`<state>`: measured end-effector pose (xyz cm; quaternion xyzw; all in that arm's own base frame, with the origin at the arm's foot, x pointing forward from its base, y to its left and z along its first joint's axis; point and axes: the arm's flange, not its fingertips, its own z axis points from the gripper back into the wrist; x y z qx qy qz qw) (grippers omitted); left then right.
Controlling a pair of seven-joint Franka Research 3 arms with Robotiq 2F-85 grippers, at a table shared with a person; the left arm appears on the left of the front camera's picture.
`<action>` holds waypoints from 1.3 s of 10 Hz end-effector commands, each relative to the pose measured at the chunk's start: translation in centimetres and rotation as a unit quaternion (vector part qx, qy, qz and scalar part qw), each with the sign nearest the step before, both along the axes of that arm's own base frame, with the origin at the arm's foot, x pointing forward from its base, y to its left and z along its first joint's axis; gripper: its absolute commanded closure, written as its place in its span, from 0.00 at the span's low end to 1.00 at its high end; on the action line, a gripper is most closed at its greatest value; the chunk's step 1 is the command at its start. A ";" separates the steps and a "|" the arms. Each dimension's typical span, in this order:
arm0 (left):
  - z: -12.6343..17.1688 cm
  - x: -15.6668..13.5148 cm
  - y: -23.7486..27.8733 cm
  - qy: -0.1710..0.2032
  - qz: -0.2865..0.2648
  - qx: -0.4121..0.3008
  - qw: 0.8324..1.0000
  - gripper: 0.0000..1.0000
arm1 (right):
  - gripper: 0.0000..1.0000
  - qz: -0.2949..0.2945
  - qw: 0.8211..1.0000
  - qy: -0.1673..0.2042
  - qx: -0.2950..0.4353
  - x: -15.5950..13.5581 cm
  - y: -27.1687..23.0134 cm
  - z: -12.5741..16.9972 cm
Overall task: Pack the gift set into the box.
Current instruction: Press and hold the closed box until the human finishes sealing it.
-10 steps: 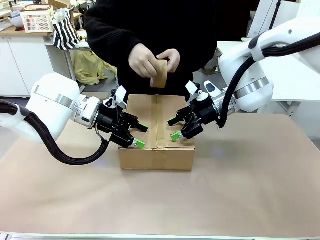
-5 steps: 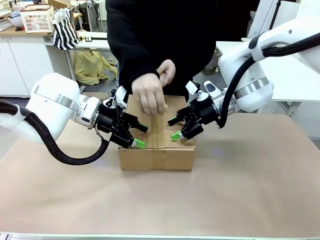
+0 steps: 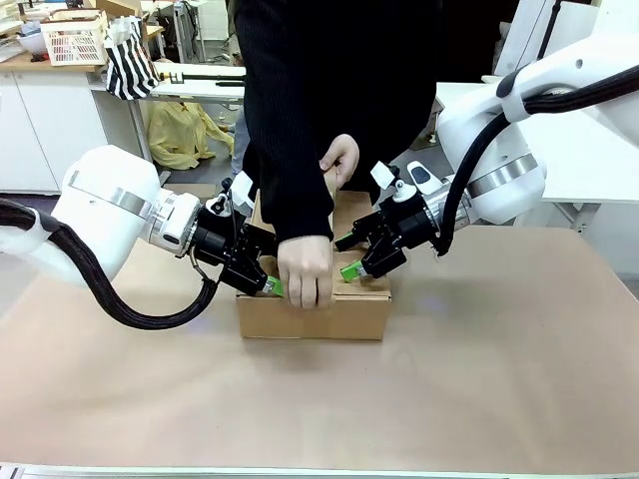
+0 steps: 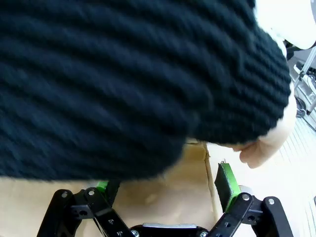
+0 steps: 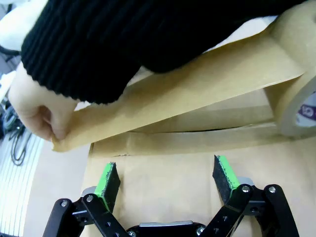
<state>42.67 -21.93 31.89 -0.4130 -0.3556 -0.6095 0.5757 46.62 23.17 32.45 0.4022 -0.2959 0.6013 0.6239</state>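
Note:
The brown box (image 3: 315,317) stands mid-table with its top flaps down. The gift set is hidden. A person in a black sleeve leans over the box and pulls a strip of brown tape (image 5: 187,94) along the top seam. One hand (image 3: 305,274) holds the tape end at the near edge, and the other hand (image 3: 339,162) holds the tape roll (image 5: 301,94) at the far edge. My left gripper (image 3: 268,274) is open over the left flap, beside the near hand. My right gripper (image 3: 347,255) is open over the right flap (image 5: 163,163), its green pads (image 5: 224,174) holding nothing.
In the left wrist view, the black sleeve (image 4: 123,79) covers most of the picture above the box flap (image 4: 190,180). Bare tan table (image 3: 499,379) lies in front of the box and to both sides. A white counter with a basket (image 3: 75,42) stands far back left.
The person's hand has travelled from the box's far edge to its near edge, drawing tape over the seam, and the body leans further in. Both arms stayed put.

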 end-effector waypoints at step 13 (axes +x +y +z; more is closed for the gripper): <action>-0.2 -0.1 0.0 0.002 -0.001 0.000 1.000 0.00 | 0.00 0.000 1.000 0.002 -0.002 -0.1 -0.2 -0.3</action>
